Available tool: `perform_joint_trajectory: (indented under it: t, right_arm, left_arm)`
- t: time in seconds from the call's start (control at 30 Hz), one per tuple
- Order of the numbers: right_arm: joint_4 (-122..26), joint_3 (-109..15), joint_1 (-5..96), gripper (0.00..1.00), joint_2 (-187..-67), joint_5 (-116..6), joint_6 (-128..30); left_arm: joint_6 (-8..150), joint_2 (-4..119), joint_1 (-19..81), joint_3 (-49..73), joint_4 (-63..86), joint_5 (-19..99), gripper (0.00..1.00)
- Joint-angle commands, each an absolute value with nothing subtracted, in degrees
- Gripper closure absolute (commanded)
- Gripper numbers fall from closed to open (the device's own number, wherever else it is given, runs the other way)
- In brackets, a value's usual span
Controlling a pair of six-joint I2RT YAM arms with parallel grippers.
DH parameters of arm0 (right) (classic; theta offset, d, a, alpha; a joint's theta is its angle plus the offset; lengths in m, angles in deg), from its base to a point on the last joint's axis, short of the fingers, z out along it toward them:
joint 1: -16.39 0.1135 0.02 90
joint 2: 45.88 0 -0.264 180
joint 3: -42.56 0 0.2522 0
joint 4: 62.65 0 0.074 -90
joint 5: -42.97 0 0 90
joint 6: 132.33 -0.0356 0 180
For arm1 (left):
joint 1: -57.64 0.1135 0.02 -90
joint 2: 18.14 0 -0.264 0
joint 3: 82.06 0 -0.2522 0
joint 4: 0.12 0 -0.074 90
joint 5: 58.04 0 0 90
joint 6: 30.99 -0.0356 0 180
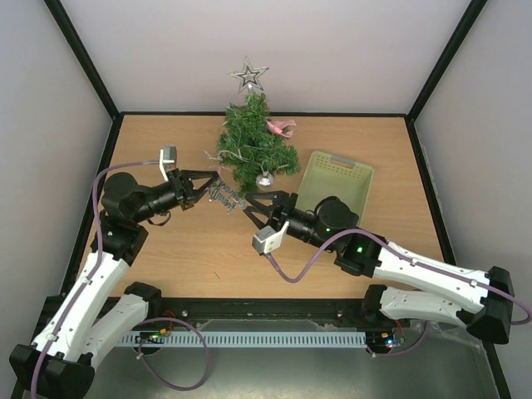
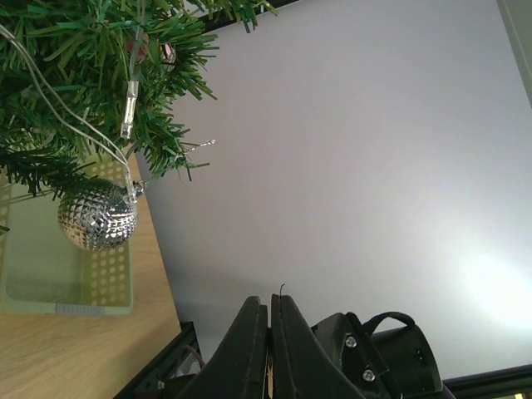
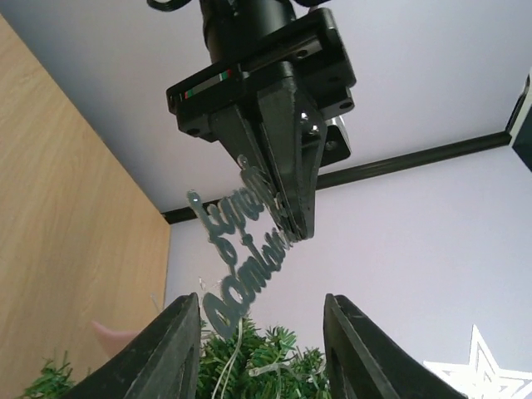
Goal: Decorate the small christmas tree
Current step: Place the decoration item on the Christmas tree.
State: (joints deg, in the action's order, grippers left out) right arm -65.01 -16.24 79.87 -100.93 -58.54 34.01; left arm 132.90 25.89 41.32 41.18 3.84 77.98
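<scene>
Dark green and bushy, the small christmas tree stands upright at the far middle of the wooden table, close to the back wall. It's a neat cone of needle branches. A silver star sits on the tip, a pink ornament hangs high on its right side and a faceted silver ball dangles low at the front. A thin clear wire with a small bulb loops through the branches. Just right of the tree sits a pale green basket.

In front of the tree, the left gripper has its fingers pressed together on the top of a glittery silver lettering ornament, which hangs below them. The ornament is looping script, two lines of it, but seen on the slant from the right wrist I can't make the words out.

Facing it, the right gripper has its fingers spread wide, just short of the ornament's lower end and not touching it.
</scene>
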Motion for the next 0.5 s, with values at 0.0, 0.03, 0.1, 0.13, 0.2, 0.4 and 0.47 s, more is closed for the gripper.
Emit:
perform_joint_trajectory:
  t: [0.0, 0.03, 0.1, 0.13, 0.2, 0.4, 0.47]
  right_arm:
    - [-69.8, -17.1, 80.9, 0.61, -103.4, -55.3, 39.3]
    - [-70.2, -17.2, 81.1, 0.63, -103.9, -55.2, 39.4]
    - [-71.3, -17.1, 81.1, 0.67, -104.8, -55.3, 39.4]
    - [-72.1, -17.0, 81.3, 0.72, -105.1, -54.9, 39.7]
    - [-74.1, -16.7, 81.7, 0.84, -105.7, -53.5, 39.9]
    - [-76.6, -15.2, 82.3, 0.98, -105.6, -48.6, 38.6]
    - [-76.3, -14.9, 82.3, 0.99, -105.1, -47.4, 36.9]
  left_arm:
    - [136.9, 25.0, 41.6, 42.7, 0.1, 78.6, 0.98]
    - [137.2, 24.7, 41.6, 43.0, -0.2, 78.6, 0.98]
    - [137.4, 24.4, 41.6, 43.3, -0.1, 78.7, 0.98]
    - [137.3, 24.2, 41.6, 43.4, 0.2, 78.7, 0.98]
    - [137.4, 23.8, 41.6, 43.6, 0.7, 78.7, 0.97]
    - [137.8, 23.4, 41.6, 43.9, 1.5, 78.5, 0.98]
    - [138.2, 22.9, 41.6, 44.0, 1.3, 77.9, 0.94]
